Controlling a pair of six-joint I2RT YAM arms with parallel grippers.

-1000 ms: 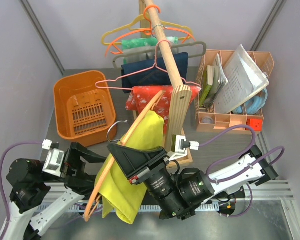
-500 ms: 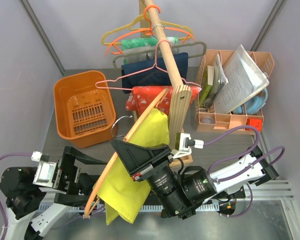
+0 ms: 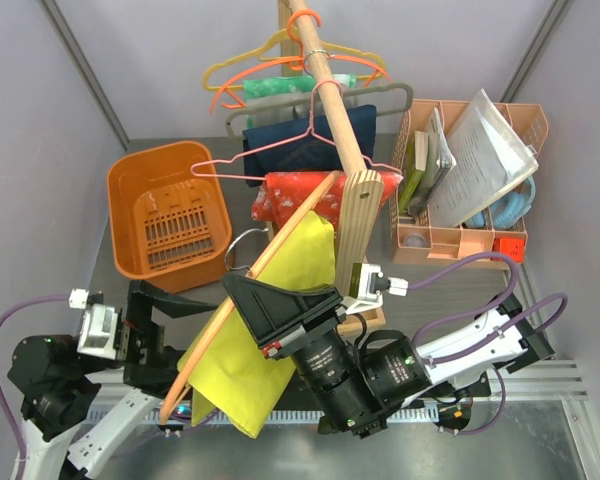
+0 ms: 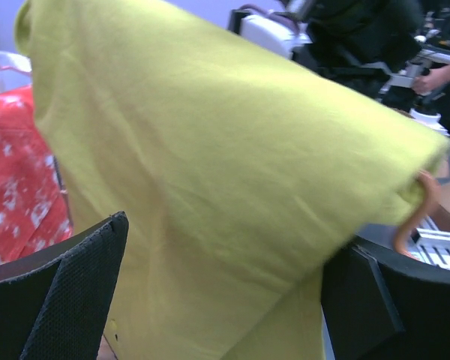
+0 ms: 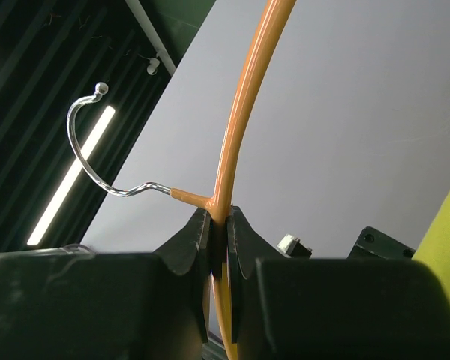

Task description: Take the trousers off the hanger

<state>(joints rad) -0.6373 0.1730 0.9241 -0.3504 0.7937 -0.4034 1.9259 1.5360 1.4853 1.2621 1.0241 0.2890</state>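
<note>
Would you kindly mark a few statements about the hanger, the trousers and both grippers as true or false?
1. The right gripper is shut on the hanger. True.
2. The trousers are off the hanger. False: they hang draped over it.
3. The left gripper is open around the trousers. True.
4. The red patterned cloth lies in the orange basket. False: it hangs on the wooden clothes rack, apart from the basket.
</note>
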